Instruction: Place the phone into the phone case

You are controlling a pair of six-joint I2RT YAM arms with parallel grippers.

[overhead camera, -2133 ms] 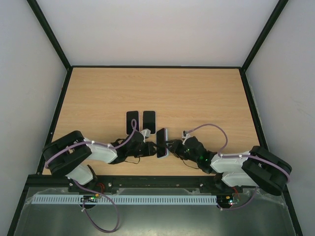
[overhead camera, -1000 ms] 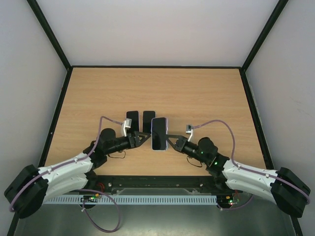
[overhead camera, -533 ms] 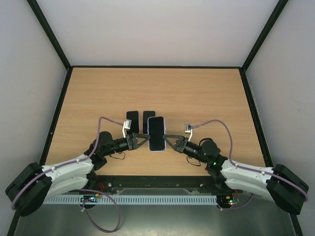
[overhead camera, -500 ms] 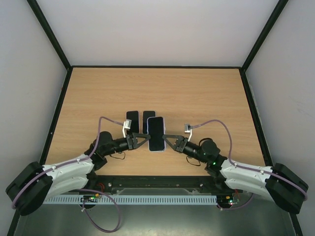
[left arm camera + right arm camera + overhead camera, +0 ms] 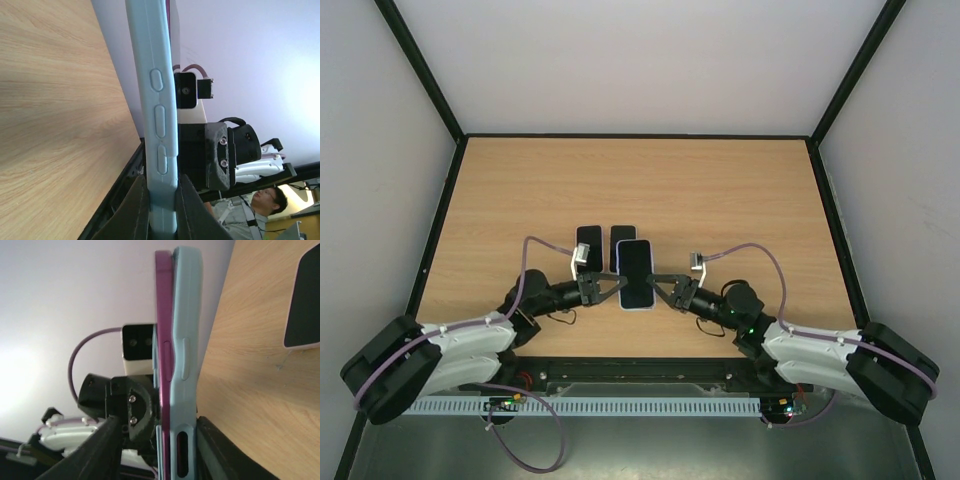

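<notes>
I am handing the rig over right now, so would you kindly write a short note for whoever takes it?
Left pincer: shut on the case, gripping one long edge.
Right pincer: at the opposite long edge; whether it grips cannot be told.
Things: the phone lies against the case, and both are between the arms above the table. Two dark phone-like slabs lie on the table just behind.
Done: phone and case brought together.
Left: in the right wrist view the phone's side stands proud of the case, so it probably needs pressing home.

text: none legible | labels: none | brands: none
</notes>
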